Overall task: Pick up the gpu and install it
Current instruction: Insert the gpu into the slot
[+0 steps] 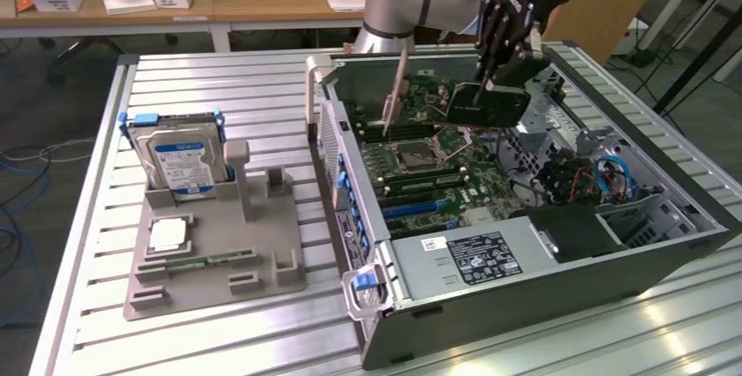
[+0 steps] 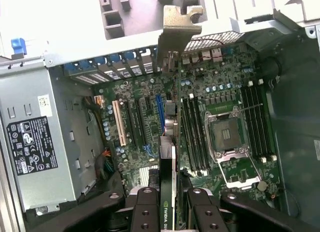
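Note:
The gpu is a dark flat card with a silvery metal bracket at one end. It hangs in the air above the motherboard inside the open computer case. My gripper is shut on the card's upper edge. In the wrist view the gpu runs edge-on away from my gripper, with one black finger on each side. Its bracket points toward the case's rear wall, over the expansion slots. The card sits clear of the board and touches no slot.
A grey holder on the slatted table at the exterior view's left carries a silver hard drive and a small green memory stick. Inside the case are the power supply, the CPU socket and cables.

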Action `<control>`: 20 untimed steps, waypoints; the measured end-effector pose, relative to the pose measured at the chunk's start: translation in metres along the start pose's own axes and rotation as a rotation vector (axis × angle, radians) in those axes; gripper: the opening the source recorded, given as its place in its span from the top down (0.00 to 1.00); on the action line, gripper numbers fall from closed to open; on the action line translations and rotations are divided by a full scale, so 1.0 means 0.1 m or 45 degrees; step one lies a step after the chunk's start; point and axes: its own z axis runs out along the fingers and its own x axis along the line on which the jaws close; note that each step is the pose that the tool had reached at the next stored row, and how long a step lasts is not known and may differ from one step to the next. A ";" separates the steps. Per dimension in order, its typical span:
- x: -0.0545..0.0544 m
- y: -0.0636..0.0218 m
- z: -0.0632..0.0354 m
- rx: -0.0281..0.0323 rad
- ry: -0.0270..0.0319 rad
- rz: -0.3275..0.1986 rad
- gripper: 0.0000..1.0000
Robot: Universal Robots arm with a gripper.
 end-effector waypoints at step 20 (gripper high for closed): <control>0.00 0.000 0.000 -0.0004 0.0087 -0.223 0.74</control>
